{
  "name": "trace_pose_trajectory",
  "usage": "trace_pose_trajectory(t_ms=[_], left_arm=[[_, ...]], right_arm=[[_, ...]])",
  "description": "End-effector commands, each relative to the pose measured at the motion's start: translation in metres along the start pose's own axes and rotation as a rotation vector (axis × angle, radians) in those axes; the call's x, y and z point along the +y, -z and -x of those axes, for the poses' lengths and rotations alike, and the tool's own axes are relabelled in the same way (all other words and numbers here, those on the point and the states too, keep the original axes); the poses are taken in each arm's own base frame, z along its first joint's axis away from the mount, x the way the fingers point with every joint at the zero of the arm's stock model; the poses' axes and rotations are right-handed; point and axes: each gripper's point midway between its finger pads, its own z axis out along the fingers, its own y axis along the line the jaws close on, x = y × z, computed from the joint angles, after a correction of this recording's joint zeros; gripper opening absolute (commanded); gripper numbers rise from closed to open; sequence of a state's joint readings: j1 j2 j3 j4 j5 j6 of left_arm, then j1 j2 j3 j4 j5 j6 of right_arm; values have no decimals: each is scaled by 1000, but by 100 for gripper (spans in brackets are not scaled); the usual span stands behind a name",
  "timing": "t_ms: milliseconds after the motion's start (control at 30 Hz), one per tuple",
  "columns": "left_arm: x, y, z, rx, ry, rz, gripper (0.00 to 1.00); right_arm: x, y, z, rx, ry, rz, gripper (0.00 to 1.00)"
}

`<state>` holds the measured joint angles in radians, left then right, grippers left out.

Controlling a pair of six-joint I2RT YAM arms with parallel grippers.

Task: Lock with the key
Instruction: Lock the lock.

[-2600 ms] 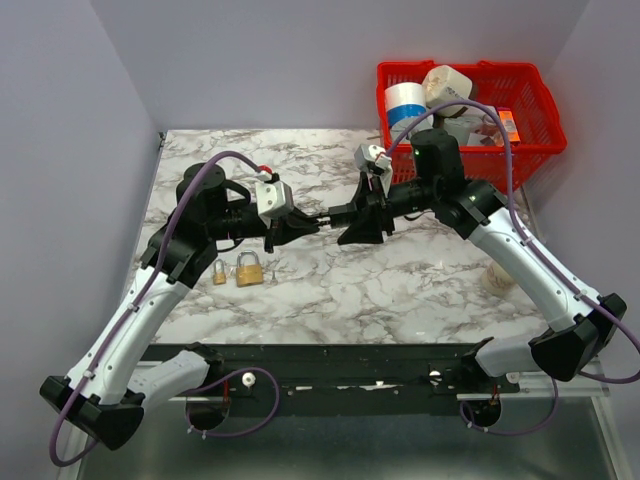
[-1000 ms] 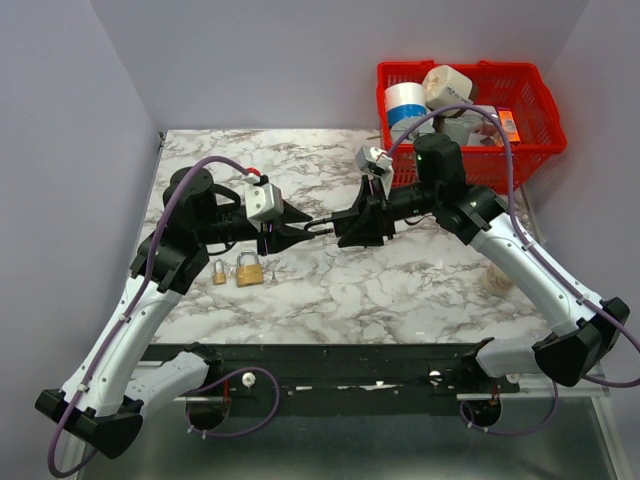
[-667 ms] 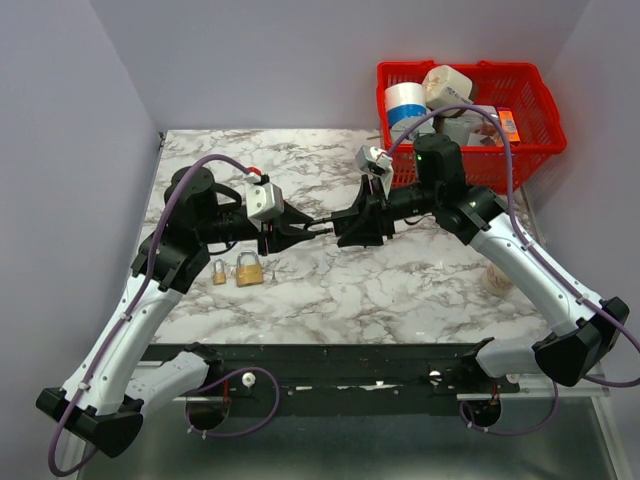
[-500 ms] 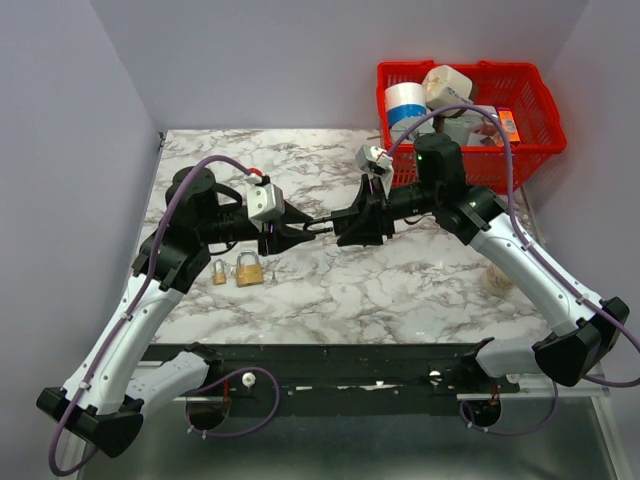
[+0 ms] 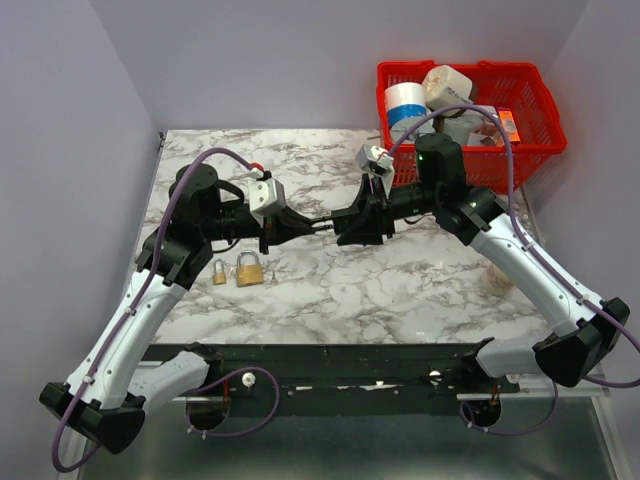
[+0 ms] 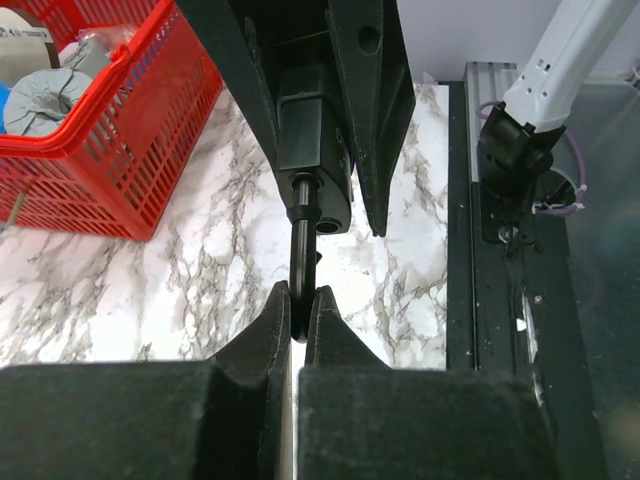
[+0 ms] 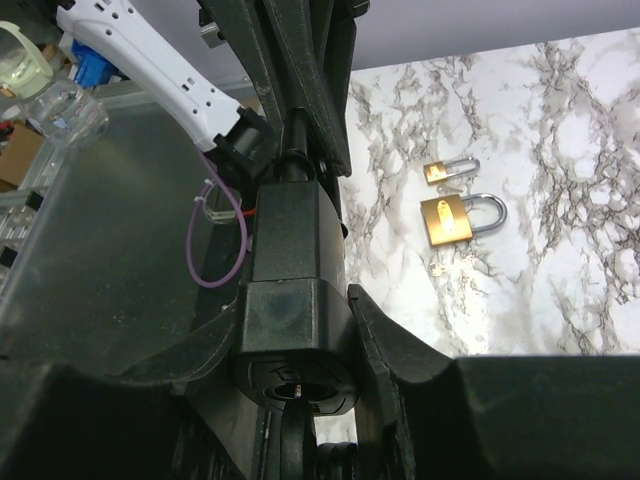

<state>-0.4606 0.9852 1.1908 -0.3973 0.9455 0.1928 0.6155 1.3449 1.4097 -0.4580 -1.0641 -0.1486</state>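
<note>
Closing step: right end effector clasps the black padlock, left end effector pinches its shackle; pushing it in seems next.

A small padlock lies just beside a larger padlock on the marble table. A red basket stands at its far right corner.

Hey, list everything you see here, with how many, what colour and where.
black padlock: one, black, held midair above the table
larger brass padlock: one, brass, lying on table, left side
smaller brass padlock: one, brass, just left of the larger
basket: one, red, far right corner
tape roll: one, white and blue, inside basket
table: one, white marble
left gripper: one, black, shut on padlock's shackle
right gripper: one, black, shut on padlock's body
</note>
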Motion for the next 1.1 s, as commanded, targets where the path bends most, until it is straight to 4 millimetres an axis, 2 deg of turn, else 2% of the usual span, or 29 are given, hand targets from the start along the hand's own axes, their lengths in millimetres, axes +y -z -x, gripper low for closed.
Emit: trace_pose_trajectory(t_ms=[0,733,1067], left_arm=[[-16,-3,14,-51,57,-106,0],[-20,-8,23,-87,162,-143,0],[-14,-15,36,-152,172,-133,0]], right_arm=[[7,3,28,-76,131,3,1],[-9,-4,25,-80,209,-38,1],[-2,-13,24,-80,206,34,1]])
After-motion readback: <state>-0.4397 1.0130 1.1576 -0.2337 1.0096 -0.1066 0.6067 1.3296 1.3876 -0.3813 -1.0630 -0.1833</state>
